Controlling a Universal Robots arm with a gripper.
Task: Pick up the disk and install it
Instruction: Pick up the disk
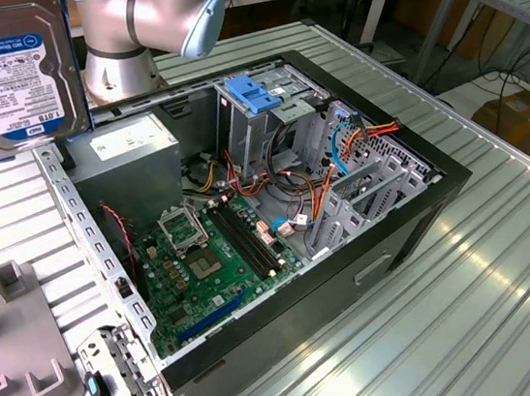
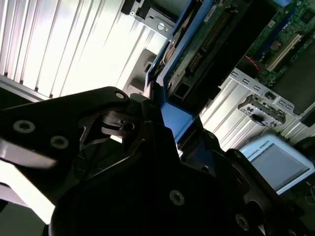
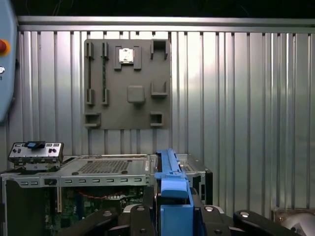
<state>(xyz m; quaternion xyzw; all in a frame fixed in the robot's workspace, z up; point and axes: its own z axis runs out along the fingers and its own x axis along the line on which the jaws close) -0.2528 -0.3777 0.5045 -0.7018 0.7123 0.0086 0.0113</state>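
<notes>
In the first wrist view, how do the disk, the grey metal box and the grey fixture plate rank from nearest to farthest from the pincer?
1. The disk: held in the pincer.
2. The grey metal box: in the computer case, just beyond the disk.
3. The grey fixture plate: on the ribbed table, past the case.
</notes>
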